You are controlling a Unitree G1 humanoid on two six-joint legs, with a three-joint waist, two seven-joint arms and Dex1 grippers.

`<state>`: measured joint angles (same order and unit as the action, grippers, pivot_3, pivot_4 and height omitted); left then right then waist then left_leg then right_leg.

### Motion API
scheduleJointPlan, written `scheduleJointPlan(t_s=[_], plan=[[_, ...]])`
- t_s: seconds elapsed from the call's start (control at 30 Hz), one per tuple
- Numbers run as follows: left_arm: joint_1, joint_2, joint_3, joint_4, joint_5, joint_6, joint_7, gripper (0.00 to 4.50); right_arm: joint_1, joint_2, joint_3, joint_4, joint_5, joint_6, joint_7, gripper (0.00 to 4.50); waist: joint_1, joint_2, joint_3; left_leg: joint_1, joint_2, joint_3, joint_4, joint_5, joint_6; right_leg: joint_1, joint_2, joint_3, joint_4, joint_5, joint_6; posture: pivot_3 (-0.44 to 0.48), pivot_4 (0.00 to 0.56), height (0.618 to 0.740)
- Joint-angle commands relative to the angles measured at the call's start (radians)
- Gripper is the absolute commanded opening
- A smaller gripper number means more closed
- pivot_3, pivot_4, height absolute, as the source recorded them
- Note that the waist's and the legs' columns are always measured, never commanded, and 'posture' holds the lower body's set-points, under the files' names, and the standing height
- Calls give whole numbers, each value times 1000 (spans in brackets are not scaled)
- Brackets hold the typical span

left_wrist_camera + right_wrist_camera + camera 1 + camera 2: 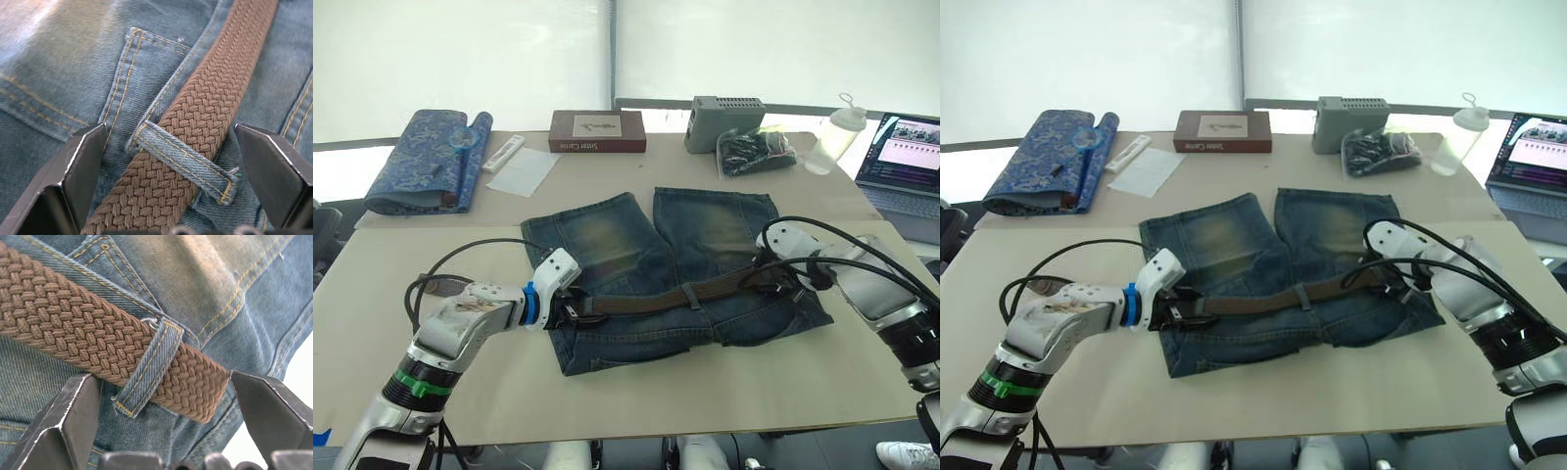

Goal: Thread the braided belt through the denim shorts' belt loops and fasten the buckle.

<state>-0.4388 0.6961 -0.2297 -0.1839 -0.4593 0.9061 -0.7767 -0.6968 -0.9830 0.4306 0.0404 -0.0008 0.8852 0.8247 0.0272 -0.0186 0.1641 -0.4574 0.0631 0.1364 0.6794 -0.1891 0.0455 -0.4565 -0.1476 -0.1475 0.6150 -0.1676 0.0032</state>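
Beige table (466,404); denim shorts (607,240); book (597,131)

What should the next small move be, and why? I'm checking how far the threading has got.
Probably close the right gripper on the braided belt end and draw it onward. That end pokes just past a belt loop, with the jaws open on either side. The left gripper is open over another threaded loop.

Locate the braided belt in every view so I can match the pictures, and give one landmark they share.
Left eye view: braided belt runs across the denim shorts, between both grippers.
Right eye view: same band across the waist.
Left wrist view: belt passes diagonally under a belt loop.
Right wrist view: belt passes under a loop, ending just past it.
Shared landmark: the shorts' waistband.
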Motion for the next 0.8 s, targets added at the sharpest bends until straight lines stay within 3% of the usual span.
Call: scheduleJointPlan(t_s=[0.03, 0.23, 0.3, 0.4, 0.53, 0.73, 0.8], plan=[[42, -9, -74, 55, 30, 9, -44, 2672, 23, -20, 29, 6, -55, 7, 36, 3630, 0, 0, -1, 0, 0, 0, 0, 0, 0, 0, 0, 0, 0, 0, 0, 0, 150, 709], [67, 4, -76, 77, 84, -56, -71, 299, 93, -7, -10, -77, -58, 58, 39, 1609, 5, 0, -5, 1, 0, -1, 0, -1, 1, 0, 0, -1, -1, 0, 0, 0, 150, 709], [65, 24, -61, 108, 116, -105, -76, 211, 107, 36, -59, -113, -33, 85, 20, 865, 6, 0, -6, 1, 1, 0, 0, -1, 1, 0, 0, -1, -1, 0, 0, 0, 150, 709], [25, 45, -12, 205, 148, -174, -80, 211, 86, 136, -115, -137, -16, 120, -32, 116, -3, 3, -8, 3, 3, 1, 0, 0, 0, 0, 0, -1, 0, 0, 0, 0, 150, 709], [-112, 65, 27, 465, 224, -347, -67, 211, 5, 294, -130, -46, -41, 89, -132, 115, -18, 3, -8, 7, 4, 1, 0, 1, -2, 1, 1, -2, 3, 0, 0, 0, 150, 709], [-411, 39, 34, 946, 382, -704, 19, 210, -208, 514, -185, 332, -73, -104, -304, 115, -41, -1, -4, 5, 2, -1, -1, 3, -4, -3, 1, -2, 13, 3, 5, 0, 150, 709], [-500, 25, 44, 1085, 415, -810, 53, 210, -284, 557, -204, 476, -80, -208, -363, 115, -42, -3, -3, -1, 1, -1, -1, 8, 4, -9, 2, -2, 13, 3, 4, 0, 150, 709]])
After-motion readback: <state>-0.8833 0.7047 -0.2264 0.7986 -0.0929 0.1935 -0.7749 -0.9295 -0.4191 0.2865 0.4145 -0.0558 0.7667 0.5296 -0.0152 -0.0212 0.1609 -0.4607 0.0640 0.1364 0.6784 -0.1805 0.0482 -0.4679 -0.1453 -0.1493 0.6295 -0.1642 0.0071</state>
